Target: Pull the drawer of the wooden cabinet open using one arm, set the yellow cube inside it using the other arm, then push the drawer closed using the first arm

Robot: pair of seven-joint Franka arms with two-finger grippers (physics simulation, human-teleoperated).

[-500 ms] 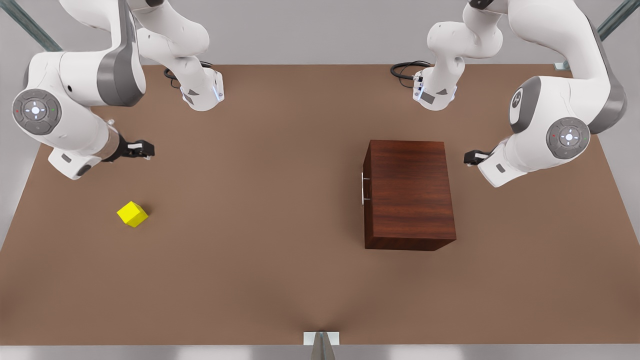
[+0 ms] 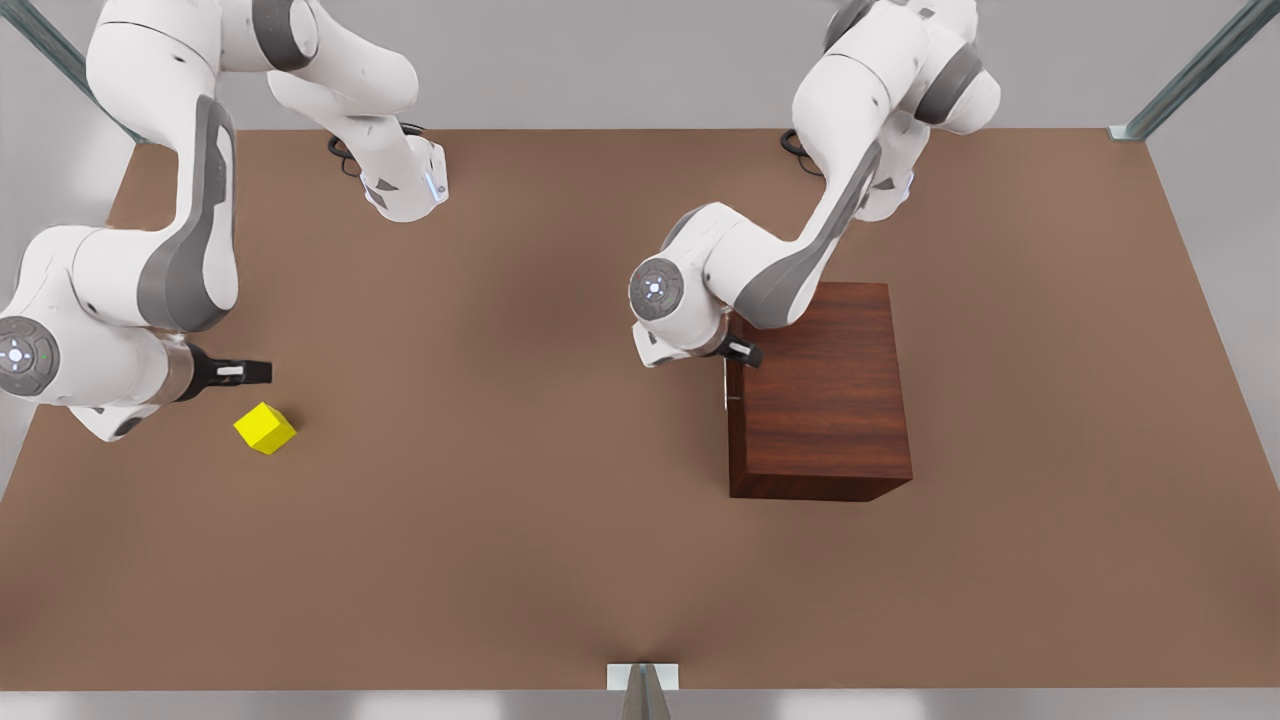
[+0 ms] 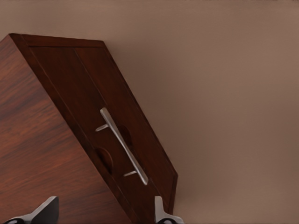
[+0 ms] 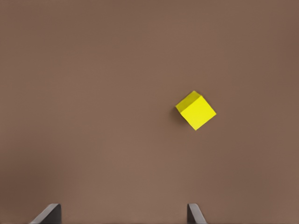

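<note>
The wooden cabinet (image 2: 820, 400) stands on the table at the front view's right, with its drawer (image 3: 112, 93) shut. The drawer's silver bar handle (image 3: 122, 145) faces the front view's left. My left gripper (image 2: 745, 352) hovers open just above the cabinet's handle-side top edge; in the left wrist view its gripper (image 3: 103, 210) looks down on the handle. The yellow cube (image 2: 265, 428) lies on the table at the front view's left. My right gripper (image 2: 262, 372) is open, a little behind the cube and apart from it. The right wrist view shows the cube (image 4: 196, 110) ahead of the gripper (image 4: 122, 212).
The brown table (image 2: 520, 500) is bare between cube and cabinet. Both arm bases (image 2: 405, 185) stand at the back edge with cables. A small metal bracket (image 2: 642, 678) sits at the front edge.
The left arm swung from beyond the cabinet's far side over to its handle side. The right gripper moved nearer the cube. Cube and cabinet have not moved.
</note>
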